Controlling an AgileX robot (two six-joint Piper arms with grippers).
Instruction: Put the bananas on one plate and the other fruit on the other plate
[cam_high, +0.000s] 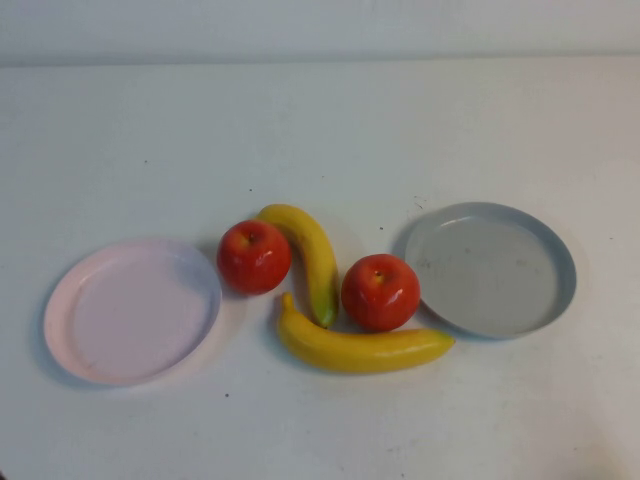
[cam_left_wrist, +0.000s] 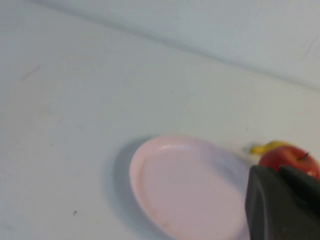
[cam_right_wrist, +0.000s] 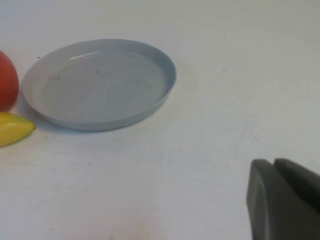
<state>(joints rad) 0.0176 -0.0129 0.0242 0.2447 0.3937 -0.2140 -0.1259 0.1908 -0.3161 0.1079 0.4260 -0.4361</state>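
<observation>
Two yellow bananas lie mid-table, one (cam_high: 308, 255) slanting between the apples, the other (cam_high: 358, 347) lying across in front. One red apple (cam_high: 254, 256) sits beside the pink plate (cam_high: 90, 345), the other apple (cam_high: 380, 291) beside the grey plate (cam_high: 545, 300). Both plates hold nothing. Neither arm shows in the high view. My left gripper (cam_left_wrist: 276, 170) is shut and empty, hovering near the pink plate (cam_left_wrist: 150, 200), with an apple (cam_left_wrist: 290, 158) and a banana tip (cam_left_wrist: 262, 147) beyond. My right gripper (cam_right_wrist: 274, 162) is shut and empty, off the grey plate (cam_right_wrist: 165, 87); an apple (cam_right_wrist: 7, 82) and a banana tip (cam_right_wrist: 14, 128) show at the edge.
The white table (cam_high: 320, 130) stretches back to a pale wall (cam_high: 320, 25). Bare tabletop surrounds the fruit and plates on all sides.
</observation>
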